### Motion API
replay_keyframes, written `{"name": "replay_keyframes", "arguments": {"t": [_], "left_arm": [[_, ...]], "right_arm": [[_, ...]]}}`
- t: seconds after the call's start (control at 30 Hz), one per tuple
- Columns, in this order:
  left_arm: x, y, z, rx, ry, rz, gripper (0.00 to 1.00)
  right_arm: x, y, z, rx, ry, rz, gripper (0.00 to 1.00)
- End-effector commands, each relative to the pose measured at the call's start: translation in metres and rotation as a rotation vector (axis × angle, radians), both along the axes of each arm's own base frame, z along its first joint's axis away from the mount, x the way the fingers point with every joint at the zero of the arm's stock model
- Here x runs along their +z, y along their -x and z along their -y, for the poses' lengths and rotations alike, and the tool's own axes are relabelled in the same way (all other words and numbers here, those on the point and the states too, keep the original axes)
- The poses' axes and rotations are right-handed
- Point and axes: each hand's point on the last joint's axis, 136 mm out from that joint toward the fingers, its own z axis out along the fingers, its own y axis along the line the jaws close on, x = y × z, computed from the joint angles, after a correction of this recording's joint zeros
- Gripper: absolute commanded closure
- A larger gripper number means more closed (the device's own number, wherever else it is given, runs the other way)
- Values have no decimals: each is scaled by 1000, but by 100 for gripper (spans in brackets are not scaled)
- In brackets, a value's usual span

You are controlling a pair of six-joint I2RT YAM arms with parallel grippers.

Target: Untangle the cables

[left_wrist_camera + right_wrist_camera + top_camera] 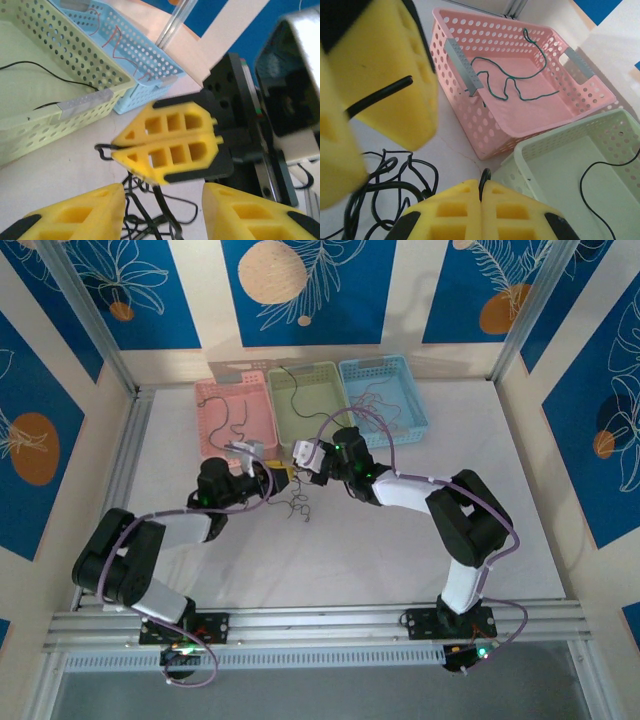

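From above, a white worktop (380, 560) sits boxed in by cream walls (195, 300) set with blue panels of white leaf drawings and orange discs. An aluminium rail (320, 620) along the near edge carries two arms. Three perforated baskets stand in a row at the back: a pink basket (232, 385), a green basket (305, 373) and a blue basket (380, 362). Each holds loose wire: a green wire (237, 420), a black wire (300, 390) and several reddish wires (385, 405). The cables (298, 507), a small dark clump, lie on the worktop in front of the green basket, just below where the arms meet.

Through the left wrist camera, the left pincer (162, 212) hangs over the clump with its jaws partway apart, gripping nothing. The right pincer (120, 148) sits just beyond it, pressed shut, with a dark strand hooked at its tip.

Through the right wrist camera, those shut yellow fingers (450, 215) nip a dark strand. The clump lies beneath, near the pink basket.
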Motion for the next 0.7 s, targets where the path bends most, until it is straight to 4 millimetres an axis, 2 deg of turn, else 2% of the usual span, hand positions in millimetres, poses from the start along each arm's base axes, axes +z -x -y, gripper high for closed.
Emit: {"name": "replay_keyframes", "arguments": {"t": [0.0, 0.1, 0.17, 0.23, 0.3, 0.47, 0.67], "left_arm": [[16, -8, 7, -9, 46, 18, 55], [16, -12, 10, -12, 53, 6, 56], [12, -13, 10, -10, 43, -4, 65], [7, -13, 7, 5, 27, -13, 79], [5, -13, 2, 36, 10, -5, 100], [7, -10, -21, 162, -47, 57, 100], [4, -6, -51, 308, -122, 53, 100]], "right_arm": [[-3, 3, -5, 23, 6, 10, 100], [-2, 4, -5, 26, 4, 7, 100], [-1, 2, -4, 17, 1, 9, 100], [0, 1, -2, 10, -9, 2, 100], [2, 0, -1, 4, -20, -5, 100], [18, -11, 12, -55, -94, -64, 100], [54, -19, 42, -90, -323, -314, 100]]}}
